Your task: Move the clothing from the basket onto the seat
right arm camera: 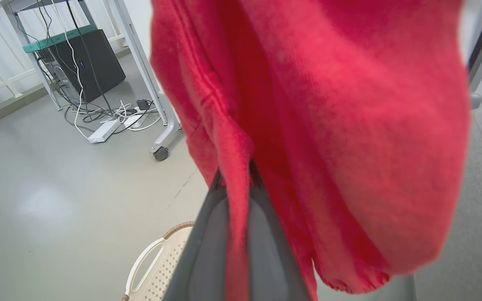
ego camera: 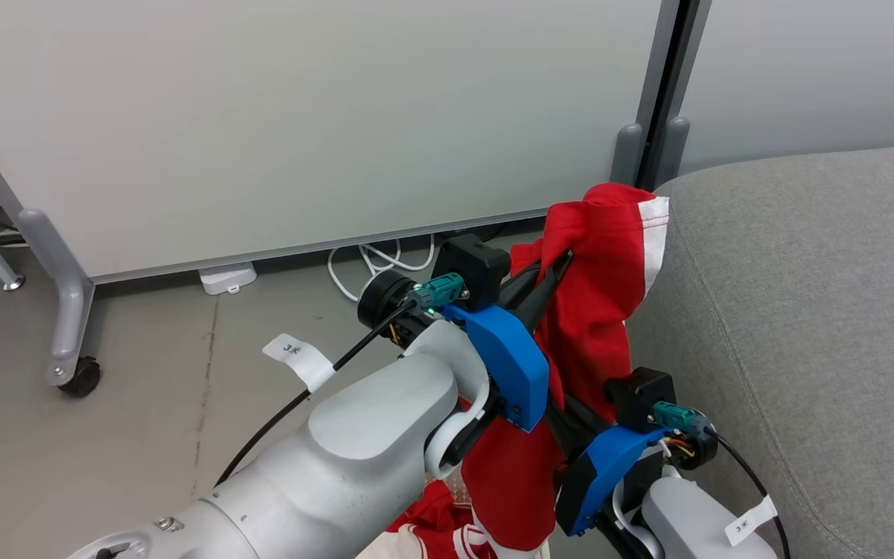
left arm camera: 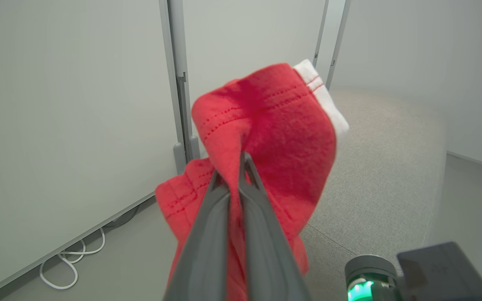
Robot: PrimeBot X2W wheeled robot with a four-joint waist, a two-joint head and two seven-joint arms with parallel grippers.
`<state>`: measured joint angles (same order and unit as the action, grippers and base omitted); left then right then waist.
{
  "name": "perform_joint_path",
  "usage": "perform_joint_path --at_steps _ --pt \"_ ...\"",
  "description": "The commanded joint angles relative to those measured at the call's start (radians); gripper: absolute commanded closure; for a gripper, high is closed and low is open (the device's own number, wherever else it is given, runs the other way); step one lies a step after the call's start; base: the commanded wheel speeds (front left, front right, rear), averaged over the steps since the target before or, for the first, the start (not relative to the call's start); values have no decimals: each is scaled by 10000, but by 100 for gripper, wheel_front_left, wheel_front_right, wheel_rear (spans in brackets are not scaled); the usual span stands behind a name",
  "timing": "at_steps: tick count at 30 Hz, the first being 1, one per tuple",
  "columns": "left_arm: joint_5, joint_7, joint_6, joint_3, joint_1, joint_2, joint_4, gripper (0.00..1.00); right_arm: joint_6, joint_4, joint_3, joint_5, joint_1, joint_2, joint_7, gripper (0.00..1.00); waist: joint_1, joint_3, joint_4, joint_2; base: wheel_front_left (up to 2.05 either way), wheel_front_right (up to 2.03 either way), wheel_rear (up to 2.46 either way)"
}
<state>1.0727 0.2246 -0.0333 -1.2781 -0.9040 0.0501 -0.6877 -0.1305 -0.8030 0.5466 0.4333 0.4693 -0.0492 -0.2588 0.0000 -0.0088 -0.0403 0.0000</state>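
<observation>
Hanging in the air between both arms, the red garment [ego camera: 594, 310] with white edging at its upper corner is lifted clear of the floor. Its top fold sits just beside the rounded edge of the seat [ego camera: 804, 310]; whether cloth and upholstery touch cannot be told. The left pincer [left arm camera: 234, 165] is closed tight on a fold near the top of the garment, its two dark fingers pressed together with red fabric pinched between them. The right pincer [right arm camera: 237, 171] is likewise closed, with a ridge of the same garment clamped between its fingers lower down, and the rest of the cloth drapes over and past it. A second red garment [ego camera: 435, 524] with white stripes lies low at the bottom edge of the head view, under the left forearm. In the right wrist view the basket [right arm camera: 157, 267] stands on the grey floor [right arm camera: 57, 200] below the pincer, its handle and brown rim showing. Behind, a white partition panel [ego camera: 299, 116] on castors stands over white cables [ego camera: 369, 264] and a power strip [ego camera: 227, 277].
</observation>
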Motion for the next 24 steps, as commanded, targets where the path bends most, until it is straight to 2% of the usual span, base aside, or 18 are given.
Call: perform_joint_path --at_steps 1,6,7,8,9,10,11,24 --pt "15 0 -9 -35 -80 6 -39 100 -5 -40 39 77 184 -22 -60 100 0 0 -2 0 0 0 0" --pt "16 2 -22 -43 -67 6 -43 100 -5 -87 76 129 226 -22 -73 100 0 7 -5 0 0 0 0" --pt "15 13 -35 -45 -63 6 -47 91 -5 -91 80 139 227 -22 -76 100 0 6 -5 0 0 0 0" --pt "19 20 -54 -45 -57 6 -48 69 -5 -96 81 136 227 -22 -71 100 0 3 -4 0 0 0 0" --pt "20 24 -70 -46 -54 6 -51 52 -5 -101 78 141 229 -22 -73 100 0 -1 -4 0 0 0 0" --pt "19 30 -84 -48 -55 6 -50 20 -5 -106 76 154 235 -22 -75 100 0 -2 -4 0 0 0 0" --pt "15 37 -100 -49 -53 6 -45 0 -5 -108 71 157 240 -22 -76 100 0 -5 -4 0 0 0 0" --pt "-201 373 -90 134 460 7 -38 0 -5 164 -451 -69 14 -22 -81 100 0 -26 108 0 0 0 0"
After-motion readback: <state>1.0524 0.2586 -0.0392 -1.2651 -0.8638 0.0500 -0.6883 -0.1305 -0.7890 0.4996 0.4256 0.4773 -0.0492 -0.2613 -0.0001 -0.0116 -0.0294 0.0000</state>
